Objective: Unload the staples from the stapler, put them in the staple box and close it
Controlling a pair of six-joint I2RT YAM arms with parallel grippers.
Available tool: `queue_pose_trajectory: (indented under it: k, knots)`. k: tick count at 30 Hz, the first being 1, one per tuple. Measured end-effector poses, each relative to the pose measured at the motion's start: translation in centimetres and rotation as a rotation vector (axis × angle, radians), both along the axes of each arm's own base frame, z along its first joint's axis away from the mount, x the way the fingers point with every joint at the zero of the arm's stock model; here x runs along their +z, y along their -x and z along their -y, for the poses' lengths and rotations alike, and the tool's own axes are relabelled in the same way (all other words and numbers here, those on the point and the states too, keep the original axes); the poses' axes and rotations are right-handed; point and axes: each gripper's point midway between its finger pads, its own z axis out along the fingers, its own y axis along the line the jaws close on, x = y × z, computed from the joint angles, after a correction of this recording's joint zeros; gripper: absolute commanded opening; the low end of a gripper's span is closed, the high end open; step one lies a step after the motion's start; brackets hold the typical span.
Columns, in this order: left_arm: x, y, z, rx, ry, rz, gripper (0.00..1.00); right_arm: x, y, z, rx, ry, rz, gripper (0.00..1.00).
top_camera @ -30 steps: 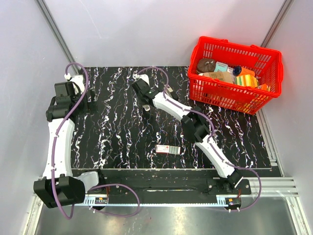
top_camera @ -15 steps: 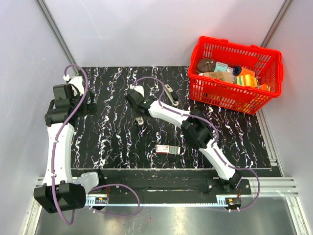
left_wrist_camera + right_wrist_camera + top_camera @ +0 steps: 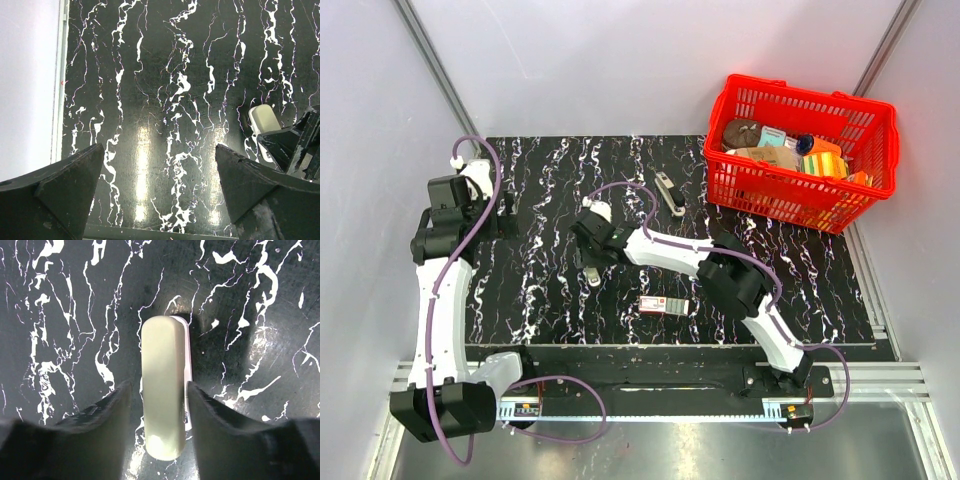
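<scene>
The staples are a pale oblong strip with a thin white edge. They sit lengthwise between the fingers of my right gripper, which is opening around them low over the black marbled table. In the top view the right gripper is left of centre and the staples stick out past its tips. Their end also shows in the left wrist view. The stapler, slim, dark grey and silver, lies alone on the table farther back. My left gripper is open and empty at the table's left side.
A small red-and-white box lies near the front edge, right of the right gripper. A red basket full of items stands at the back right. A pale wall borders the table's left edge.
My right gripper has moved from the back middle, near the stapler, toward the front left, carrying the staples with it. The left arm has shifted slightly toward the near side.
</scene>
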Motion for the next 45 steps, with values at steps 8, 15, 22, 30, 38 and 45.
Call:
queue_pose_trajectory:
  k: [8, 15, 22, 30, 38, 45]
  knots:
    - [-0.1, 0.2, 0.1, -0.008, -0.003, -0.002, 0.99, 0.3, 0.0, 0.0, 0.006, 0.007, 0.008, 0.80]
    - [-0.3, 0.7, 0.1, -0.011, -0.007, -0.005, 0.99, 1.7, 0.7, -0.1, 0.047, 0.091, 0.080, 0.72]
    - [-0.8, 0.8, 0.2, -0.018, -0.008, -0.017, 0.99, 2.7, 4.0, -1.3, 0.132, 0.170, 0.123, 0.70]
    - [-1.0, 1.2, 0.2, -0.024, -0.015, -0.018, 0.99, 2.2, 3.5, -1.2, 0.134, 0.226, 0.135, 0.68]
    - [-1.4, 1.3, 0.2, -0.025, -0.014, -0.027, 0.99, 1.4, 2.9, 0.4, 0.111, 0.313, 0.154, 0.68]
    - [-1.5, 1.3, 0.2, -0.025, -0.014, -0.029, 0.99, 1.3, 3.1, 0.6, 0.109, 0.320, 0.143, 0.62]
